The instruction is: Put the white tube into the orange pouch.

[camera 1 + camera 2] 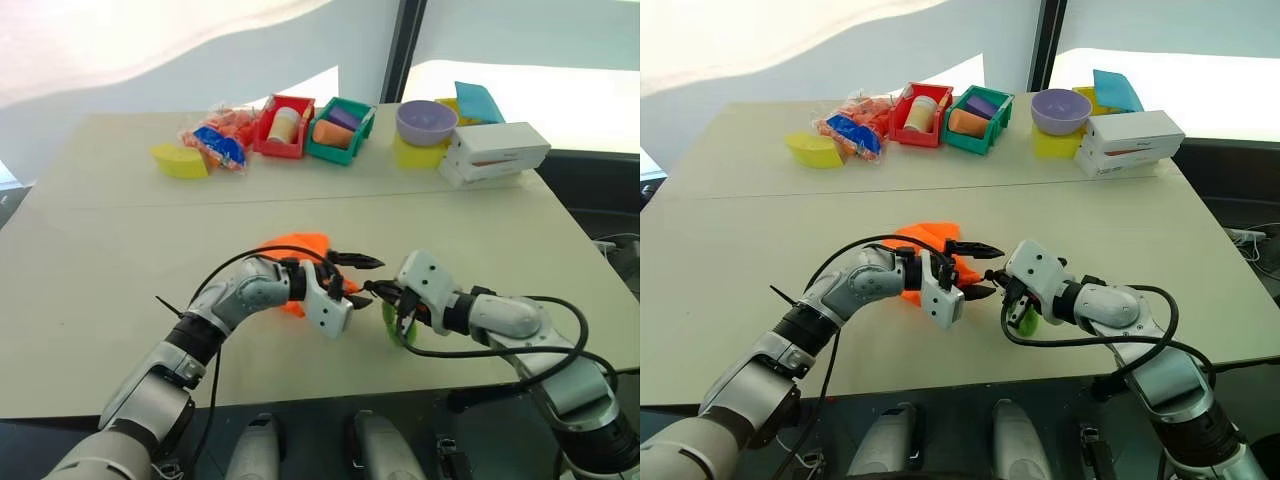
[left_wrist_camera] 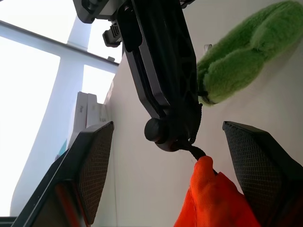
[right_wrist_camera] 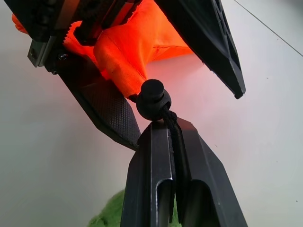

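Near the front edge of the pale beige table [image 1: 90, 300] the two arms meet over the bright orange soft fabric pouch [image 1: 297, 248], which lies crumpled on the tabletop, partly hidden behind the left arm. The left claw [image 1: 362, 280] has its two black fingers spread wide, one above and one below the neck of the pouch, gripping nothing. The right claw [image 3: 163, 124] is pressed together, pinching the thin black drawstring cord [image 3: 176, 135] just behind the round black cord stopper [image 3: 151, 98], which sits a short length of cord away from the gathered orange fabric. Just beside the right claw, on the table, lies the fuzzy lime-green ring [image 1: 1027, 321].

Well apart from all this, along the far side of the table, stands a row of things: a yellow wedge-shaped sponge [image 1: 180, 160], a crinkly orange and blue snack bag [image 1: 215, 138], a red plastic bin [image 1: 283, 127] holding a cream cylinder [image 1: 285, 123], a green plastic bin [image 1: 341, 131], a lilac bowl [image 1: 426, 122] and a long white rectangular box [image 1: 496, 153]. The white tube is the cream cylinder in the red bin.
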Motion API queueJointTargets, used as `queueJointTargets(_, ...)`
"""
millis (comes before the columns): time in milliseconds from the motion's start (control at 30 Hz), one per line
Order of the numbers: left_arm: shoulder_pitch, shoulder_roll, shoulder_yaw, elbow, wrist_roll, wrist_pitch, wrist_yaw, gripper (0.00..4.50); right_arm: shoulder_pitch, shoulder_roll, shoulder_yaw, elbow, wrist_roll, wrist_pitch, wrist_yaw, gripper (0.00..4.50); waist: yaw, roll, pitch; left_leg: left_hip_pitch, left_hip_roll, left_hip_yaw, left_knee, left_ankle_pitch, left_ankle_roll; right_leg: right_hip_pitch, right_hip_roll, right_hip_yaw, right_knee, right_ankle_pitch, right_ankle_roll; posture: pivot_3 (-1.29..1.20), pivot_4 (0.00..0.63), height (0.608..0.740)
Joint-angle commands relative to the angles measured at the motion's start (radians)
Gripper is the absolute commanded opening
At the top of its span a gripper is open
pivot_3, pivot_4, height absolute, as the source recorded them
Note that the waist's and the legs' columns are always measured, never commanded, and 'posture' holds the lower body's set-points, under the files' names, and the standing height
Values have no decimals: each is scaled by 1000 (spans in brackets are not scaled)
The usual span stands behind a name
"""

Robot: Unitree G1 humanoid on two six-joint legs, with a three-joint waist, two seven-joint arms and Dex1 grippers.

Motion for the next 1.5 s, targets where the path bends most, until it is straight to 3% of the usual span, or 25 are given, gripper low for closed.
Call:
queueJointTargets(33,-24,6,-7,-17,-6,-25,16,3925,-17,-6,-24,-39,11,-3,-3,0,0,0,0,0,0,0,0,0,0,0,0,0,0,0,0,0,150,740)
queueJointTargets(433,-39,44,-5,-19,19,-110,58,3925,-15,-6,-21,-30,13,3,-5,0,0,0,0,0,0,0,0,0,0,0,0,0,0,1,1,0,150,740)
queueJointTargets(567,-39,45,-14,-15,9,-124,52,2696,-16,-6,-22,-30,12,4,-5,0,0,0,0,0,0,0,0,0,0,0,0,0,0,1,1,0,150,740)
queueJointTargets(733,-35,49,-28,-13,-4,-118,36,86,-12,-7,-25,-36,13,6,-7,0,-1,0,0,0,0,0,0,0,0,0,0,0,0,1,1,0,150,740)
queueJointTargets(1000,-36,45,-27,-13,-17,-99,41,70,-8,-8,-28,-44,16,12,-8,0,0,0,0,0,0,0,0,0,0,0,0,0,0,1,1,0,150,740)
queueJointTargets(1300,-6,61,-10,-20,-127,-25,-27,70,1,-14,-33,-36,11,6,-9,0,-1,0,0,0,0,0,0,0,0,0,0,0,0,1,1,0,150,740)
queueJointTargets(1500,58,126,7,-99,-323,125,-195,70,23,-73,-70,2,-16,-26,3,0,-2,0,0,0,0,0,0,0,0,0,0,0,1,2,-1,0,150,740)
